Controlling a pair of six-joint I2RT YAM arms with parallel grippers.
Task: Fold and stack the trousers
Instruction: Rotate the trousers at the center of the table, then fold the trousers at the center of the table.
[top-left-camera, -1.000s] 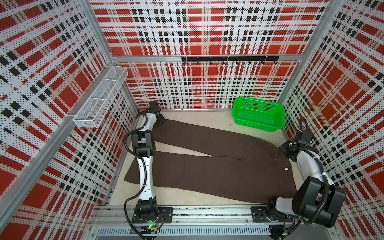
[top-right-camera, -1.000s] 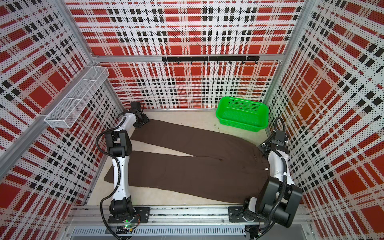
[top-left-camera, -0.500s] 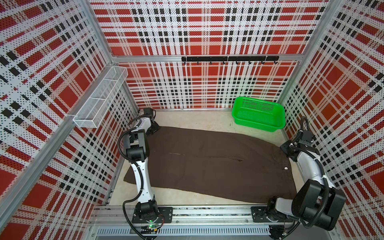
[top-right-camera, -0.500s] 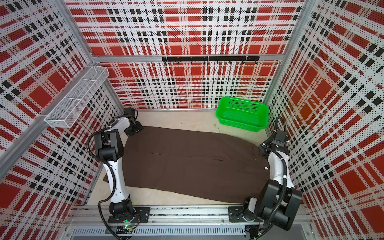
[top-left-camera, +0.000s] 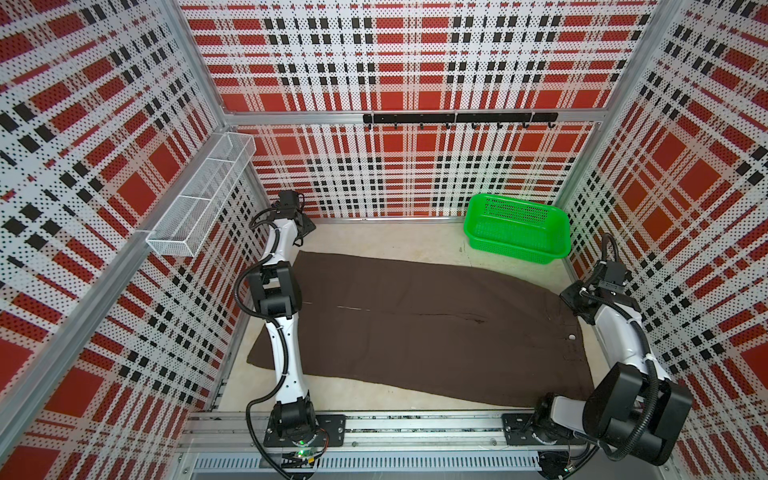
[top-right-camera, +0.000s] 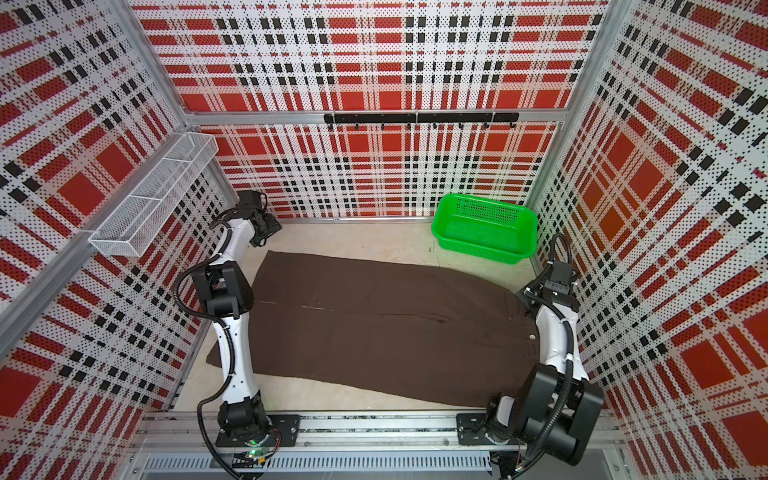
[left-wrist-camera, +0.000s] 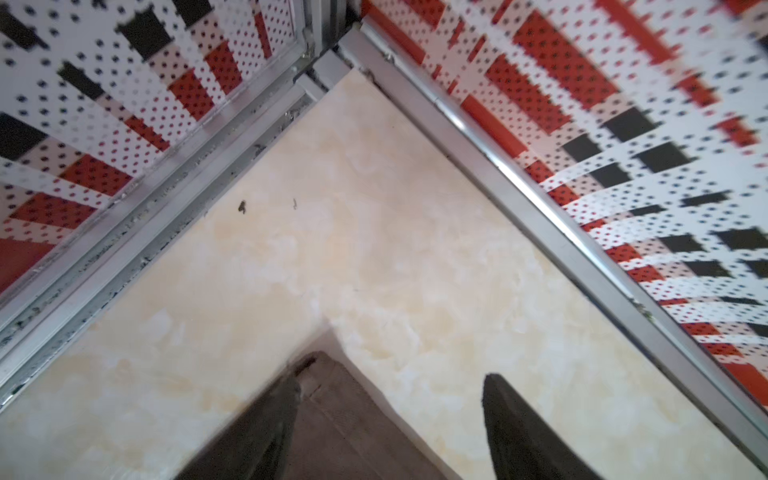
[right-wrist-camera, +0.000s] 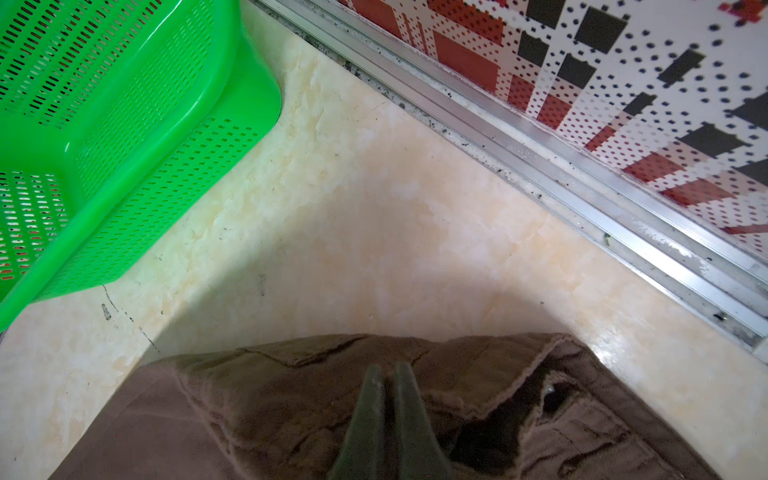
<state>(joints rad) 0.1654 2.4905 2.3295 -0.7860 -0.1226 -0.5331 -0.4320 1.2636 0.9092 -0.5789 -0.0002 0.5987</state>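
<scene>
The dark brown trousers (top-left-camera: 415, 324) (top-right-camera: 374, 328) lie flat on the beige floor, both legs side by side with hems at the left and the waist at the right. My left gripper (top-left-camera: 306, 230) (top-right-camera: 266, 232) hangs open near the far left corner. In the left wrist view (left-wrist-camera: 395, 380) the far leg's hem corner (left-wrist-camera: 332, 415) lies below, between the spread fingers, with nothing gripped. My right gripper (top-left-camera: 572, 300) (top-right-camera: 524, 297) is at the waist's far corner. In the right wrist view (right-wrist-camera: 386, 365) its fingers are pressed together on the bunched waistband (right-wrist-camera: 270, 407).
A green mesh basket (top-left-camera: 511, 249) (top-right-camera: 478, 245) (right-wrist-camera: 166, 137) stands at the far right corner, just beyond the waist. A white wire shelf (top-left-camera: 199, 199) juts from the left wall above the left arm. A black hook rail (top-left-camera: 457, 118) runs along the back wall. Plaid walls enclose the floor.
The two legs were splayed with a wedge of floor between them; now they lie together. The left gripper has drawn back towards the far left corner. The right arm has held still.
</scene>
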